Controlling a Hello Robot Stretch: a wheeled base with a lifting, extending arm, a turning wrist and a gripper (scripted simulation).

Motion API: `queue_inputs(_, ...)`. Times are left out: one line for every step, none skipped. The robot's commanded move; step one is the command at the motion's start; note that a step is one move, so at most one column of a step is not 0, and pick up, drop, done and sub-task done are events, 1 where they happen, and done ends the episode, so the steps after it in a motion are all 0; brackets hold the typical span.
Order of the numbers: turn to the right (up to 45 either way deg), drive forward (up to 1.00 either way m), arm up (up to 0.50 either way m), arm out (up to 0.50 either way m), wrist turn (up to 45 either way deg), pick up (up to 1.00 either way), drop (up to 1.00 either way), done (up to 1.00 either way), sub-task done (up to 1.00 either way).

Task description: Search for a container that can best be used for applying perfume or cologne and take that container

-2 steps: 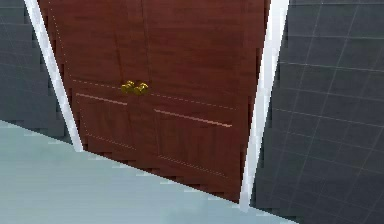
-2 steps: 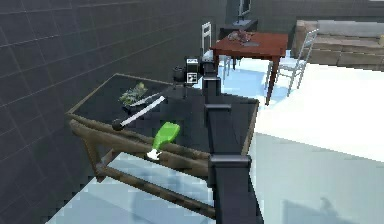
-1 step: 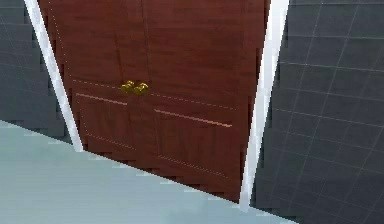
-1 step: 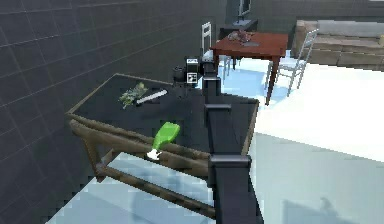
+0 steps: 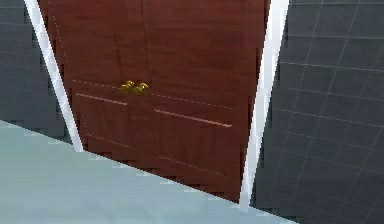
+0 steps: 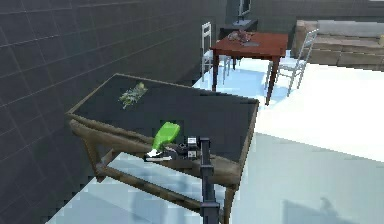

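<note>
you see the gripper [image 6: 181, 150] at the near edge of the dark-topped table [image 6: 215, 110], at the end of the arm [image 6: 207, 188]. a green thing [image 6: 166, 132] with a white end (perhaps a bottle, the shape is not sure) lies on this table just by the fingers, so you cannot tell if the gripper has hold of anything, nor how wide it stands. a small greyish clump [image 6: 132, 96] lies on the table's far left part. beyond the table stands a red table [image 6: 252, 42] with white chairs [image 6: 207, 45]. the forward view shows a brown double door [image 5: 160, 60] with brass knobs [image 5: 135, 88].
</note>
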Motion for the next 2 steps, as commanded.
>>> queue_inputs(0.0,0.0,0.0,0.0,0.0,1.0,0.0,0.0,0.0)
queue_inputs(0.0,0.0,0.1,0.0,0.0,0.0,0.0,0.0,0.0)
